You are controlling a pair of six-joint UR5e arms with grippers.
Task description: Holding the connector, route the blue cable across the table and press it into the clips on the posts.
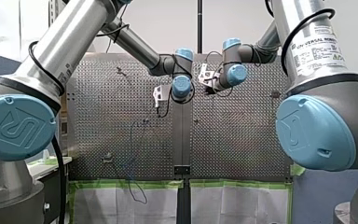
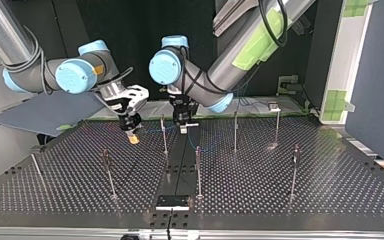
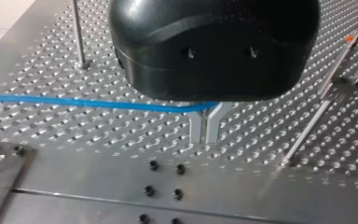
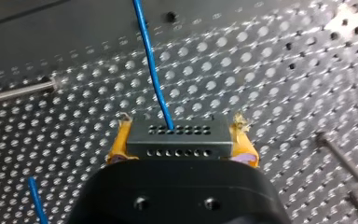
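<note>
A grey connector [image 4: 177, 139] with rows of small holes sits between the yellow pads [image 4: 119, 142] of my right gripper [image 4: 182, 125], which is shut on it. The blue cable [image 4: 150, 65] runs out of the connector, away over the perforated table. My left gripper [image 3: 206, 139] has its metal fingers shut on the blue cable [image 3: 88, 102], just above the table. In the top view my right gripper [image 2: 132, 134] hangs at the left of a thin post [image 2: 164, 134], and my left gripper [image 2: 184, 125] at its right. The cable's loose end [image 1: 131, 158] trails toward the table's near edge.
Several thin upright posts [image 2: 198, 170] stand across the perforated table [image 2: 330, 190]. A dark plate [image 2: 172, 202] lies on the middle seam near the top view's front edge. A slanted post [image 3: 317, 105] stands beside my left gripper. Green tape [image 1: 121, 184] lines the table's edge.
</note>
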